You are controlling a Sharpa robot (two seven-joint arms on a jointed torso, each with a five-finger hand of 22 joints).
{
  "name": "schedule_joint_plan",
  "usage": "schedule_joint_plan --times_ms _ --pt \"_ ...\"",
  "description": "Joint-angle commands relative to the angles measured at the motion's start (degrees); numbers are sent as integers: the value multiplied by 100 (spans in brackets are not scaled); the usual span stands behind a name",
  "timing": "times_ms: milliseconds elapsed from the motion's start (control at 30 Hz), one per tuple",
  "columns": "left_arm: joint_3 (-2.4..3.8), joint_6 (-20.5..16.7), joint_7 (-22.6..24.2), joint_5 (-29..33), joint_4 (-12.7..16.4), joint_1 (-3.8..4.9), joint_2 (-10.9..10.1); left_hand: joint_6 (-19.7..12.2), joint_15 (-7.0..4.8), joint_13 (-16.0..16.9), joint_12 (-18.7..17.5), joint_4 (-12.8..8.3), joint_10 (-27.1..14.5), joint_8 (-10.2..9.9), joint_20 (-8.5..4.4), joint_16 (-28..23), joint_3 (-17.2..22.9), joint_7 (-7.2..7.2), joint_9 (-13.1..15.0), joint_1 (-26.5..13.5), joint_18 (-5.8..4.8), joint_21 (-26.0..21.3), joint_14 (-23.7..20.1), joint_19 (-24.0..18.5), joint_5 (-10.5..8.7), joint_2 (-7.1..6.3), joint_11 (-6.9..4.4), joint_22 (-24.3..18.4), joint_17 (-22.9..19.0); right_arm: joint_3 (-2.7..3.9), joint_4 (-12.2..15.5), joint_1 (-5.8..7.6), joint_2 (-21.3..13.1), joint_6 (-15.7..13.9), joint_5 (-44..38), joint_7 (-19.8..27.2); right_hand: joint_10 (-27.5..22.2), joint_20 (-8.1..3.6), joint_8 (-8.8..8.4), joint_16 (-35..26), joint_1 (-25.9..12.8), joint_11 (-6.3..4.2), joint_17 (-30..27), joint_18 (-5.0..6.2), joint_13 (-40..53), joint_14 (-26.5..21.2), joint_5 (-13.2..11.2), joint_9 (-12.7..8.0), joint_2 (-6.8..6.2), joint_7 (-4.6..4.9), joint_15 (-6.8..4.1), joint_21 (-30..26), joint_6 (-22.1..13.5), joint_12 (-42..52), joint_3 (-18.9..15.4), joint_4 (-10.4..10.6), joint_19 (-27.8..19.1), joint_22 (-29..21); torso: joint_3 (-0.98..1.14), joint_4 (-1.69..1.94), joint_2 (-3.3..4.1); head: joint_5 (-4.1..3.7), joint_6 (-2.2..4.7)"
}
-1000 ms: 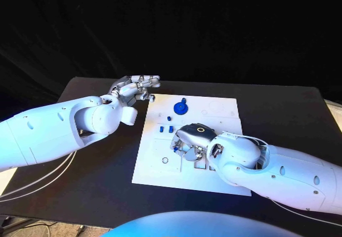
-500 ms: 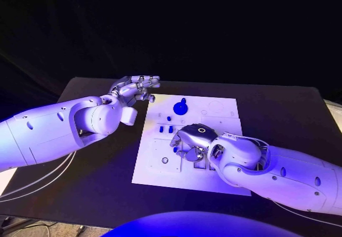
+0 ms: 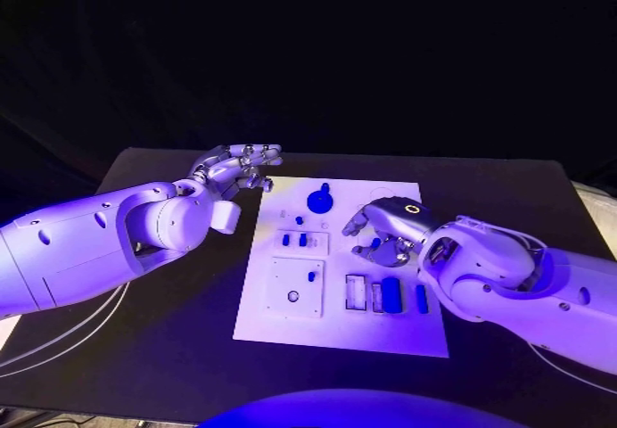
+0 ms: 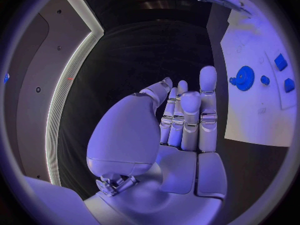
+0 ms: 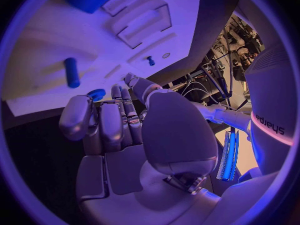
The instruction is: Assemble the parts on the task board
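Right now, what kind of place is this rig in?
Probably a robotics lab or demo bench, not a factory line. A black table carries a white task board with small blue parts, a black backdrop hangs behind, and two white arms with silver hands, left hand and right hand, hover above.

The task board [image 3: 337, 308] is brightly lit from above against a dark surround. The left hand [image 3: 238, 168] shows dark backdrop behind its fingers. Beyond the fingertips, the wrist views bend the board's edges.
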Motion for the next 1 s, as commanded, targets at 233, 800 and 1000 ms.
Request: schedule_joint_plan --times_ms 233,800,1000 --pt "1 196 20 -81 0 -6 27 -38 6 6 27 -29 -41 14 9 -4 7 4 -10 68 82 -28 -49 -45 -5 5 -15 -16 -31 0 -45 170 -412 192 163 -142 -310 0 -19 49 16 9 -14 24 -22 223 -54 -5 -121 -179 -6 -3 -144 -42 -459 133 44 -29 -9 -49 4 -90 76" --pt "1 243 21 -85 -15 -12 16 -40 7 7 29 -30 -44 14 10 -15 3 5 -10 68 88 -72 -59 -55 -6 5 -13 -34 -56 -18 -190 16 -302 901 189 -139 -367 15 -2 49 164 25 -52 24 -7 214 -35 8 -22 -227 12 -22 -126 41 -709 256 39 -52 -12 -39 3 -76 61" --pt "1 248 16 -85 -17 -12 23 -40 7 7 29 -30 -44 14 10 -15 3 5 -10 68 88 -72 -59 -55 -6 5 -13 -34 -56 -22 -262 -21 -208 856 208 -121 -210 14 6 53 246 3 -66 25 -2 212 -6 17 111 -205 0 -14 -58 153 -666 282 49 -43 -13 -32 -2 -75 52"
